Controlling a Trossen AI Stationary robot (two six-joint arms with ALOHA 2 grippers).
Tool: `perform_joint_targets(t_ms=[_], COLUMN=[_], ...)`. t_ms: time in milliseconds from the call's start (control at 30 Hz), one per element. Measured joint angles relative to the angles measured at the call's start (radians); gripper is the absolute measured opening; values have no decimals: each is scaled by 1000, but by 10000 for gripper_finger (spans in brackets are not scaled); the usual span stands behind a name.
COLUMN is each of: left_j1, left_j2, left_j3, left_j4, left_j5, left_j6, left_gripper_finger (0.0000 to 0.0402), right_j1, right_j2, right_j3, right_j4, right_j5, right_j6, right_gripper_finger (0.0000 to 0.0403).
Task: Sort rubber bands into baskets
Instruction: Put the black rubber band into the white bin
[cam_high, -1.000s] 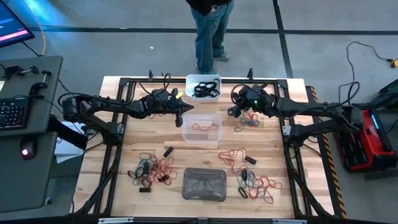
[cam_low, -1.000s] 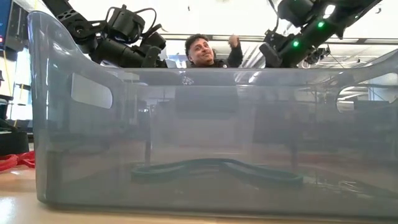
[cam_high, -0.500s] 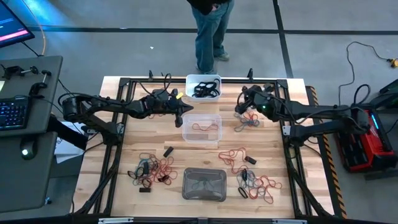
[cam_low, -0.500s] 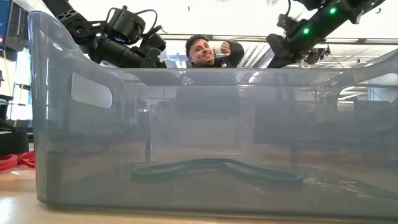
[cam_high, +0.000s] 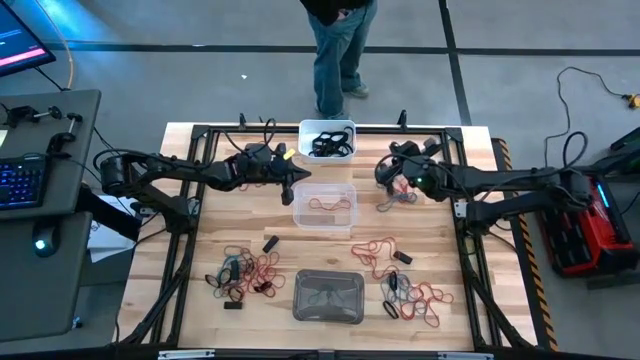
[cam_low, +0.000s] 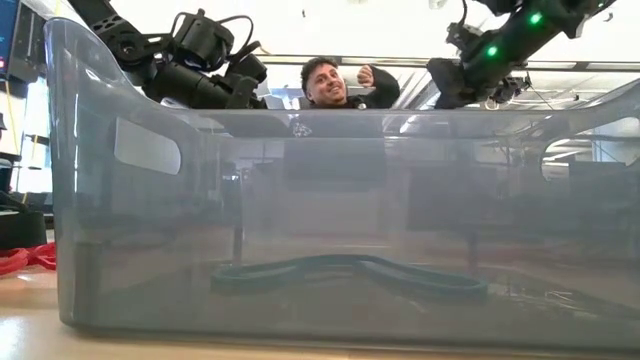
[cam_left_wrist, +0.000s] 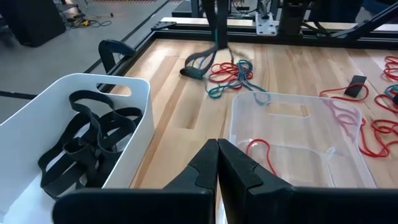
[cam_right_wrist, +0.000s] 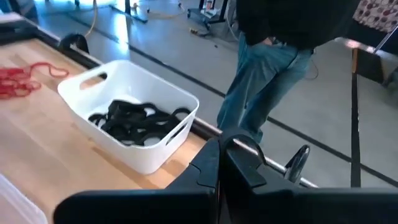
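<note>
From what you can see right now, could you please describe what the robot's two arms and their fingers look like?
Both arms are dark, jointed tubes with loose black cables looping over the wrists. The left gripper ends in two matte black, wedge-shaped fingers; the right gripper looks the same. The right arm shows small green lights, and the left wrist carries a yellow tag.

The wooden counter (cam_high: 180, 280) carries three baskets in a line down its middle: a white basket (cam_high: 326, 139) at the far edge, a clear basket (cam_high: 323, 207) in the centre and a grey basket (cam_high: 327, 296) at the near edge. Loose rubber bands (cam_high: 245, 272) lie in tangles on the bare wood, left and right of the grey basket, with another clump (cam_high: 398, 196) right of the clear one.
</note>
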Motion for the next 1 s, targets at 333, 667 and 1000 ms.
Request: perform_joint_targets(t_ms=[333, 667, 1000], left_j1=[-14, -14, -15], left_j2=[0, 1, 1], left_j3=[0, -1, -1], left_j4=[-12, -25, -26], left_j5=[0, -3, -3], left_j6=[0, 0, -1], left_gripper_finger=[0, 0, 0], right_j1=[11, 89, 97], right_j2=[177, 238, 195], right_j3=[0, 0, 20], right_j4=[-51, -276, -424], right_j5=[-26, -59, -96], right_j6=[143, 374, 426], right_gripper_finger=[0, 0, 0])
